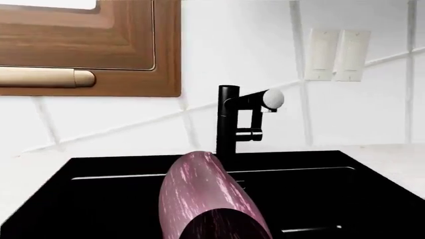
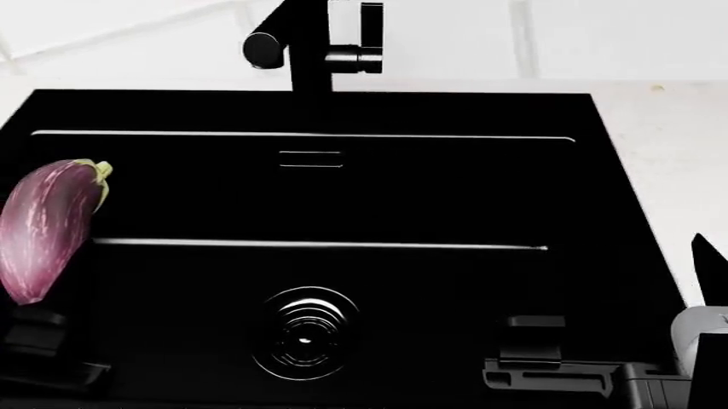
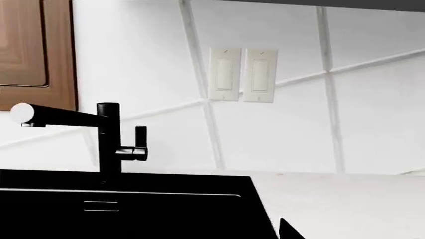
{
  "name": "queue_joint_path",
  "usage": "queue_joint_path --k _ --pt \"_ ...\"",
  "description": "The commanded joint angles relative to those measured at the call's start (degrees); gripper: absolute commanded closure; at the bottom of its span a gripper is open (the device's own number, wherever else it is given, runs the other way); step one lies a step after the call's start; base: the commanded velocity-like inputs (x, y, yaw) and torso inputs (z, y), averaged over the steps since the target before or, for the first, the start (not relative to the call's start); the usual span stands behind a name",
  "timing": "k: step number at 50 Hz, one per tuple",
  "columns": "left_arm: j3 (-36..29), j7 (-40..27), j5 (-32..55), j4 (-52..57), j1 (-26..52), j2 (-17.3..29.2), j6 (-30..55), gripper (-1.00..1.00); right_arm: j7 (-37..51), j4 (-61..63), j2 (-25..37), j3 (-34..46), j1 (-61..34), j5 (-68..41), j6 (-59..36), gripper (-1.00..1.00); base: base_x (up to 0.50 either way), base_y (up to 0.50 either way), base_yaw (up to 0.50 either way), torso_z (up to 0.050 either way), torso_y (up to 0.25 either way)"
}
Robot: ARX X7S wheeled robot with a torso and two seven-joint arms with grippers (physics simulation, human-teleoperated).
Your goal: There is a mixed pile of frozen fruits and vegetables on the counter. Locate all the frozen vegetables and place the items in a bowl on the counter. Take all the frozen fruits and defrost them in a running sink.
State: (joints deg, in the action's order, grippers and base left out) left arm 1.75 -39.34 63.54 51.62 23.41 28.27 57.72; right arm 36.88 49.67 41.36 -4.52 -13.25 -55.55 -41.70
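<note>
The left pincer (image 2: 40, 328) sits at the near left corner of the sink (image 2: 341, 111), dark against the dark basin, and it appears to grip the eggplant (image 2: 46, 228) by its lower end, though the fingers themselves are hard to make out. The eggplant stands nearly upright above the pincer, green cap uppermost, hanging over the left side of the basin. The right pincer (image 2: 592, 362) lies low at the near right edge of the sink; whether it is wide or narrow cannot be told from these views, and nothing shows in it.

The main risk is plain: the eggplant is a vegetable and belongs in the bowl, which is out of view, yet it hangs right over the sink. A release or a slip here would probably drop it into the basin, near the drain (image 2: 305, 334), where it would have to be fished out again. Its glossy skin and heavy top may also let it tip in the grip.

Beyond the basin, the tap (image 2: 309, 47) rises at the back edge. To the right the white bench (image 2: 671, 145) lies bare, and the tiled wall (image 3: 279, 139) with two switches (image 3: 242, 74) closes the far side.
</note>
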Motion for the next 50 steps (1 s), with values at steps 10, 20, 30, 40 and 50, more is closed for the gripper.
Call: queue_joint_path --k 10,20,30,40,50 --pt "-0.02 -0.99 1.57 0.47 -0.16 0.68 -1.12 1.0 0.8 0.41 0.8 -0.71 0.02 -1.26 -0.11 -1.0 0.0 -0.5 0.0 0.0 0.0" --pt "-0.81 -0.95 1.21 0.34 -0.05 0.7 -1.35 1.0 1.01 0.16 1.5 -1.48 0.51 -2.08 -0.18 -1.0 0.0 -0.5 0.0 0.0 0.0" --pt "-1.03 -0.84 1.01 0.23 -0.21 1.03 -1.78 1.0 1.52 0.66 2.33 -2.67 1.03 -3.1 -0.12 -1.0 0.0 -0.5 0.0 0.0 0.002" --pt "-1.31 -0.37 0.49 -0.3 -0.72 1.13 -2.51 1.0 1.62 -0.39 2.25 -1.69 0.49 -2.51 -0.47 -1.0 0.0 -0.5 0.0 0.0 0.0" --pt "-2.23 0.16 -0.52 -0.76 -0.94 0.96 -3.11 1.0 1.5 -0.45 2.58 -1.67 0.75 -2.41 -0.34 -1.0 0.0 -0.5 0.0 0.0 0.0"
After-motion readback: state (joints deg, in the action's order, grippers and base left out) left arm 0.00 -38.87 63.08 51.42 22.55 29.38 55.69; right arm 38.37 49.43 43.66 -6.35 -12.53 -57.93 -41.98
